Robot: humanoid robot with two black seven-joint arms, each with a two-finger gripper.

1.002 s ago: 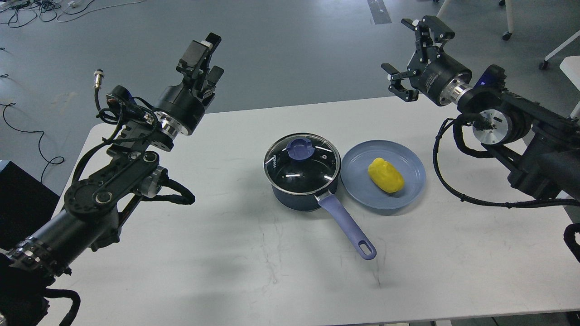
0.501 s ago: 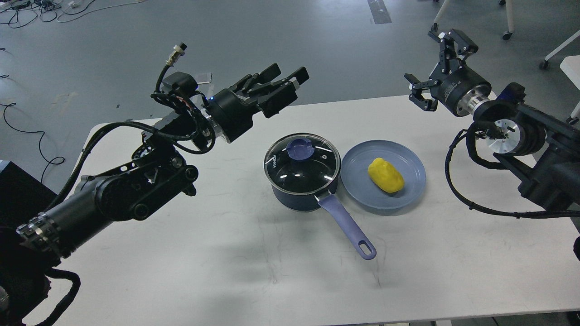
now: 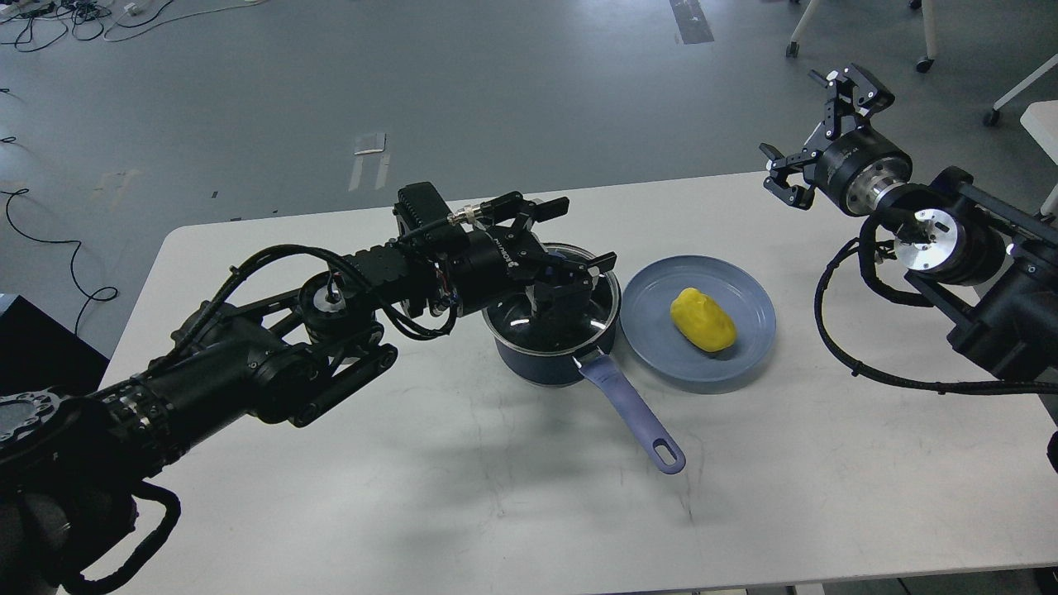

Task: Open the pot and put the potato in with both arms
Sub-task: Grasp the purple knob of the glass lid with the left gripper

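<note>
A dark blue pot [image 3: 541, 364] with a glass lid [image 3: 599, 310] and a purple handle [image 3: 632, 409] stands mid-table. My left gripper [image 3: 577, 235] is open and hovers right over the lid, its fingers spread to either side of the knob, which its body mostly hides. A yellow potato [image 3: 702, 320] lies on a blue plate [image 3: 748, 351] just right of the pot. My right gripper [image 3: 808, 124] is open and empty, raised above the table's far right edge, well away from the potato.
The white table [image 3: 463, 496] carries the pot and plate; its front and left parts are bare. The pot handle points toward the front right. Cables and chair legs [image 3: 930, 41] are on the grey floor behind.
My left arm swung down and right from high at the left until its open gripper sits over the pot lid. My right gripper drifted a little right and lower, still open.
</note>
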